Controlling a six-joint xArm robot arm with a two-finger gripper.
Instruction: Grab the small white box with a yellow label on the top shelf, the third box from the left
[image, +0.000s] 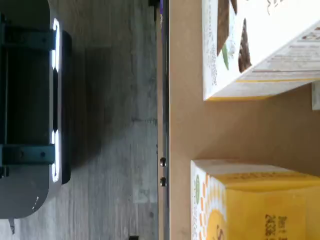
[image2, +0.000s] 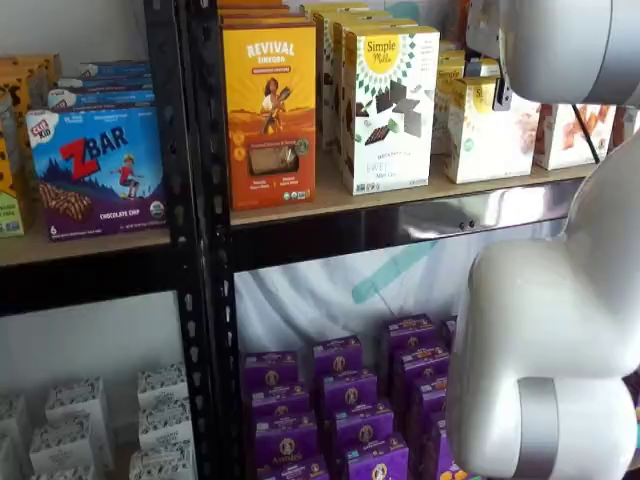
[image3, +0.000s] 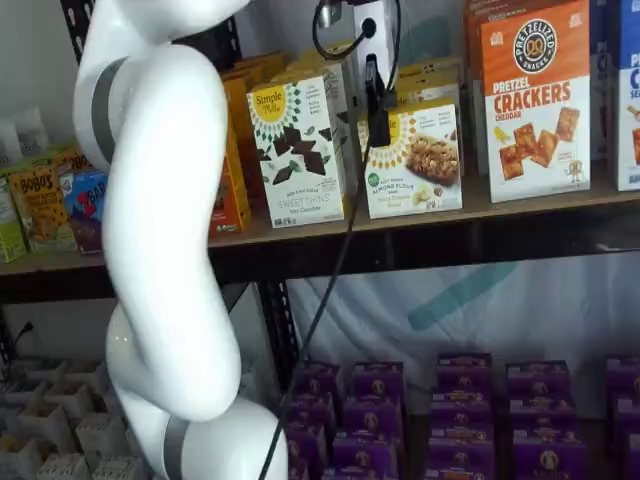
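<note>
The small white box, cream with a yellow round logo and a green dot, stands on the top shelf right of a taller white box. It also shows in a shelf view, partly behind the arm. In the wrist view its yellow-marked top and front lie close below the camera on the tan board. My gripper hangs from above just in front of the box's left top corner. Only black finger material with no plain gap shows, but the gripper is open. Nothing is held.
The taller white box with dark shapes stands left of it and shows in the wrist view. An orange cracker box stands to the right. Purple boxes fill the lower shelf. The white arm blocks part of a shelf view.
</note>
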